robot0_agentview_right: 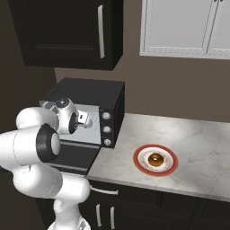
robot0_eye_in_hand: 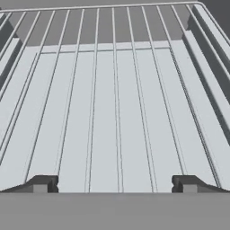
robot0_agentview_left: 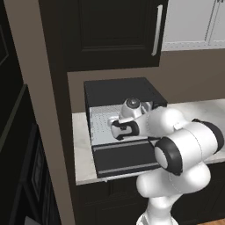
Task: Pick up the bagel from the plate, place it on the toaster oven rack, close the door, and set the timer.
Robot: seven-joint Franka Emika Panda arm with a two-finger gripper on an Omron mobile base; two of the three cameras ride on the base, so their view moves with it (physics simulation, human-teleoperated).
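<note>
You've got the gripper (robot0_eye_in_hand: 115,184) spread wide and holding nothing, hovering just over the rack (robot0_eye_in_hand: 112,112), its silver bars running away from the fingertips (robot0_eye_in_hand: 42,183). The rack is inside the black oven (robot0_agentview_right: 90,96), and the door (robot0_agentview_left: 127,159) lies folded down flat. Your bagel (robot0_agentview_right: 155,159) sits on the plate (robot0_agentview_right: 140,152), out on the counter (robot0_agentview_right: 202,148) beside the oven, well apart from the hand.

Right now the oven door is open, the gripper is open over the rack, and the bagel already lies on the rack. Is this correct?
Not quite. The bagel is not on the toaster oven rack; the right base view shows it on the plate, on the counter beside the oven. The rest holds: the door is open, and the gripper is open over the rack.
</note>
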